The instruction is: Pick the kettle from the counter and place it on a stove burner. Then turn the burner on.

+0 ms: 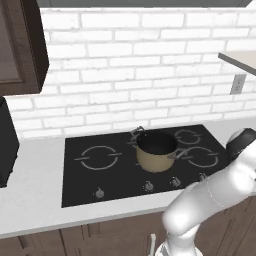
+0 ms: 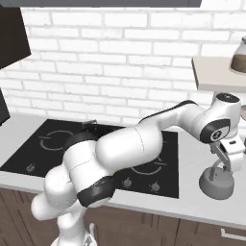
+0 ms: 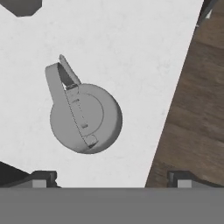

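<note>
The small silver-grey kettle [image 2: 218, 183] stands on the pale counter [image 2: 192, 192] to the right of the black cooktop, close to the counter's front edge. My gripper [image 2: 228, 166] hangs just above it, open, with nothing between its fingers. From the hand camera the kettle [image 3: 85, 116] appears from above, left of centre, its broad, flat handle standing up above the lid; the gripper [image 3: 111, 178] stands wide, its fingertips [image 3: 41, 177] at the bottom. Stove burners are marked in the black glass: one on the left [image 1: 98, 157] and one at the front right [image 1: 202, 156].
A tan pot [image 1: 156, 150] sits in the middle of the cooktop [image 1: 80, 190], with small knobs [image 1: 148, 186] along its front. A shelf [image 2: 214, 74] carrying a jar [image 2: 239, 57] juts out above the kettle. A dark appliance [image 1: 7, 145] stands far left. The wood floor [image 3: 197, 113] lies beyond the counter edge.
</note>
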